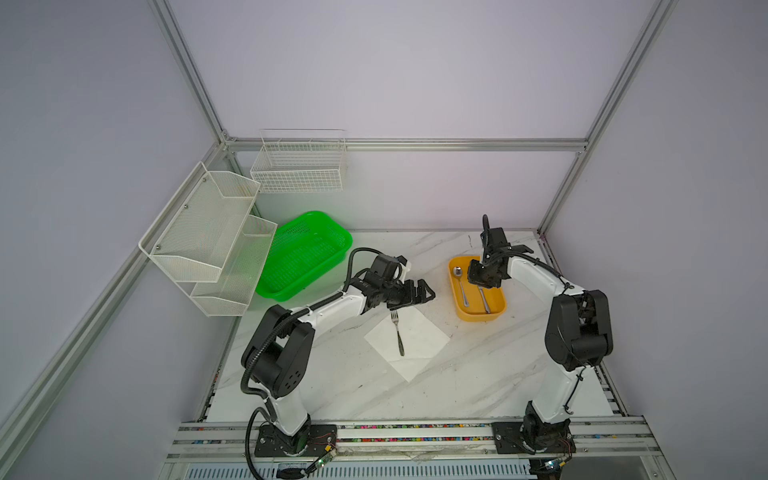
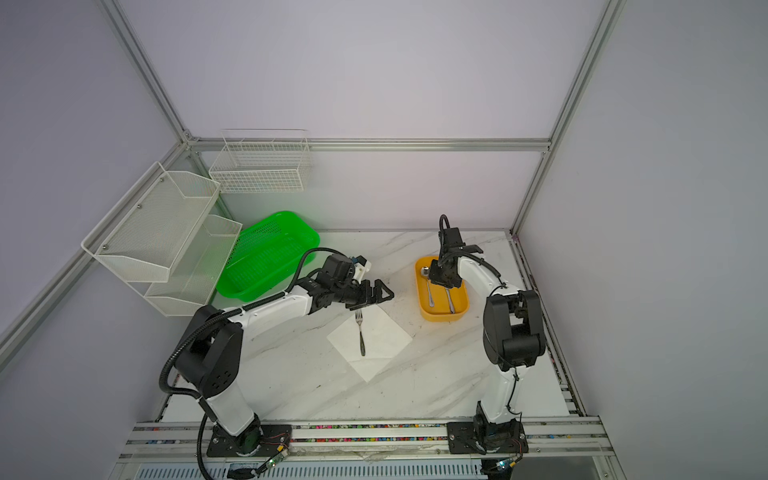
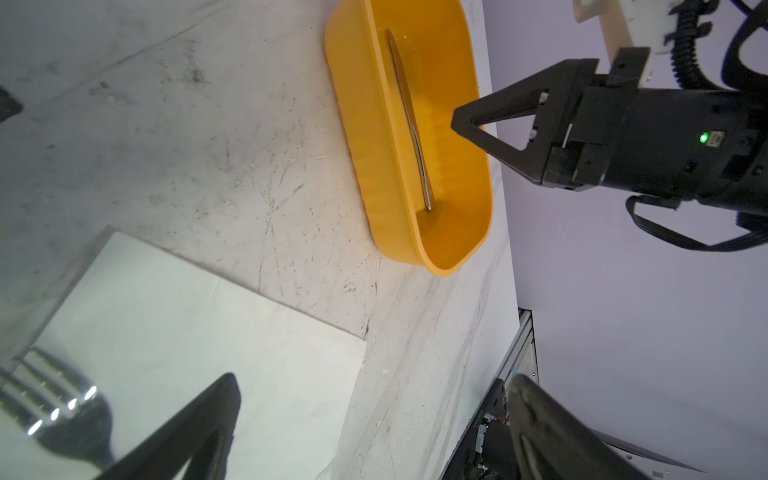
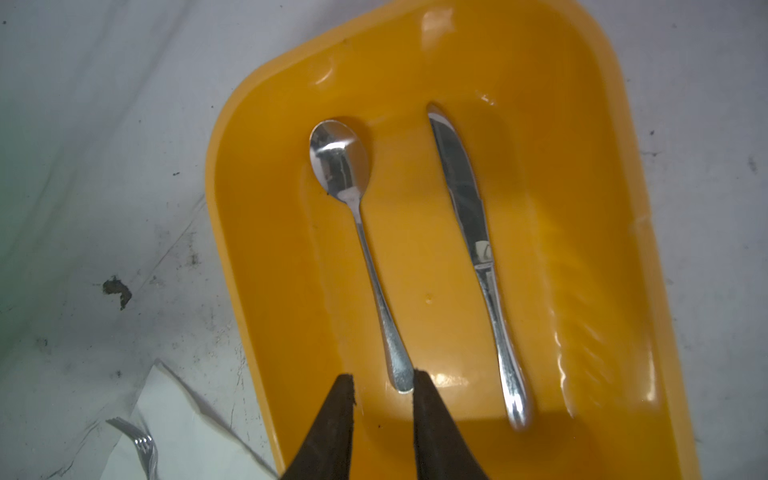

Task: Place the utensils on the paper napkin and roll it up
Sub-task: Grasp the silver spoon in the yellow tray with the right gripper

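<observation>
The spoon [image 4: 365, 257] in the yellow tub [image 4: 257, 249] is below the right tool [image 4: 382, 374], jaws slightly apart, its long axis pointing straight ahead.

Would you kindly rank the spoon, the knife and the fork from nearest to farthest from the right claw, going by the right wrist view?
1. spoon: in the yellow tub, its handle end below the parted fingers of the right claw.
2. knife: in the same tub, beside the spoon.
3. fork: outside the tub, on the paper napkin.
</observation>
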{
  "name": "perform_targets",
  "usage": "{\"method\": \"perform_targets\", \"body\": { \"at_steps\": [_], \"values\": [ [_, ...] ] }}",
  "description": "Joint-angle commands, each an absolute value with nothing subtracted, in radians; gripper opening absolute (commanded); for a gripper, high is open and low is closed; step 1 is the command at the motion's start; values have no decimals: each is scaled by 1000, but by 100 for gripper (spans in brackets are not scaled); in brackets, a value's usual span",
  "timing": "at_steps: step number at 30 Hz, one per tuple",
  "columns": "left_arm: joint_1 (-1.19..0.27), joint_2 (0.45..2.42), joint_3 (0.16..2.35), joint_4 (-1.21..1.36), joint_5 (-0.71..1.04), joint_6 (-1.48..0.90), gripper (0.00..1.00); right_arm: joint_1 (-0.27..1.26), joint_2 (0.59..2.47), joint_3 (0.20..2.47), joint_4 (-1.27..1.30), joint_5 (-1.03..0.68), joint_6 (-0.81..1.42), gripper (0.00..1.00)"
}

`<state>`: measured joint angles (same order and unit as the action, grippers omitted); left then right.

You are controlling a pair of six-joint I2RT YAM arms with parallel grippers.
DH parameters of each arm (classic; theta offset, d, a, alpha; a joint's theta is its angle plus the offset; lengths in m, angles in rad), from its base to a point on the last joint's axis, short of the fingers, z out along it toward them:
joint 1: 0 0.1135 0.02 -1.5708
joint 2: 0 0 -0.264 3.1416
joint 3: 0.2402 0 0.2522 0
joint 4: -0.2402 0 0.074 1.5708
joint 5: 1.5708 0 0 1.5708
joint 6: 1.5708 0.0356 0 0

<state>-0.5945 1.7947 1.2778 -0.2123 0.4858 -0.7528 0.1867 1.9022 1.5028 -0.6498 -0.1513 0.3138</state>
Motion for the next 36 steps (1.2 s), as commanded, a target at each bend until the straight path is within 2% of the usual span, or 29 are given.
{"method": "perform_targets", "body": {
  "at_steps": [1, 7, 20, 24, 36],
  "values": [
    [-612, 1850, 1440, -184, 494, -806, 99, 187, 1965, 1580, -667, -222, 265, 28],
    [-625, 1947, 1544, -185, 489, -870, 99, 187, 2082, 1694, -740, -194, 235, 28],
    [-630, 2022, 1623, -179, 520, -876, 99, 227, 2216, 1821, -831, -148, 181, 28],
    [-630, 2023, 1620, -171, 520, -874, 99, 266, 2265, 1886, -896, 32, 183, 28],
    [-628, 2005, 1578, -153, 520, -874, 99, 280, 2367, 1969, -963, -7, 209, 26]
  ]
}}
